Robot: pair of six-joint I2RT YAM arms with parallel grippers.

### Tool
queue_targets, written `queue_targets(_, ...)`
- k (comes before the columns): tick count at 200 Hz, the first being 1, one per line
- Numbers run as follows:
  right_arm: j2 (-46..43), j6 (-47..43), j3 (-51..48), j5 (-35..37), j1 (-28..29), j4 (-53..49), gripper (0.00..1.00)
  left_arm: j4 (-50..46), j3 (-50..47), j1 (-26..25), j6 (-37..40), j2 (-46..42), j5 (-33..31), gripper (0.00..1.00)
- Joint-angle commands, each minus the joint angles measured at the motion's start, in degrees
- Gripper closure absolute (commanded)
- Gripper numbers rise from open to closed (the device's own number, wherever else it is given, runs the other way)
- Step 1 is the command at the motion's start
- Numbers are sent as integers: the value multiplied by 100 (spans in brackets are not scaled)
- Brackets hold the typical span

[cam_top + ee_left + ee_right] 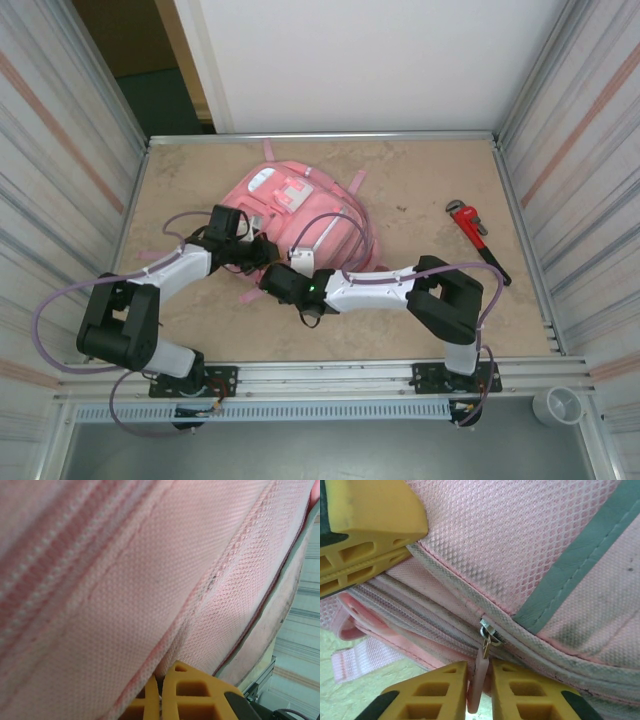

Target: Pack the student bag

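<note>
The pink student bag [300, 205] lies in the middle of the table toward the back. At its near left edge my left gripper [262, 252] is shut, its yellow fingers [195, 690] pinching a fold of the bag's pink mesh fabric [150, 580]. Just in front, my right gripper [268, 278] meets the same edge. In the right wrist view its jaws [480, 685] stand close on either side of the pink zip pull tab [479, 675], which hangs from the silver slider [490, 630]. The left gripper's yellow finger [370, 515] rests on the bag [520, 540] at upper left.
A red pipe wrench [478, 238] lies on the beige table [420, 200] to the right of the bag. Metal rails and striped walls border the table. A pink strap loop [360, 662] trails on the table below the zip.
</note>
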Motion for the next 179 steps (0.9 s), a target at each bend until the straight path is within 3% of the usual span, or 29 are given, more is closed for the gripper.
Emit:
queue_targets(1,-165,-89,-89,364,-17,9,86,23,-46,-56,197,1,113,100)
queue_targets(36,-320,-286,-157,285,-54,130,100,-38,-77,-13,253,-17,4,100)
queue_targets(64,-707,-506,-435,61,-126,155,100,-100,-134,88,303,-76,-216,100)
queue_targets(121,-2040,-1623,-1567,-1231,-645,163,100,-292,-227,506,435,-176,-516,100)
queue_targets(179,-2704,-2801,-1849,-2244,-1829,-287,100,-507,-177,514,589,-219,-746,100)
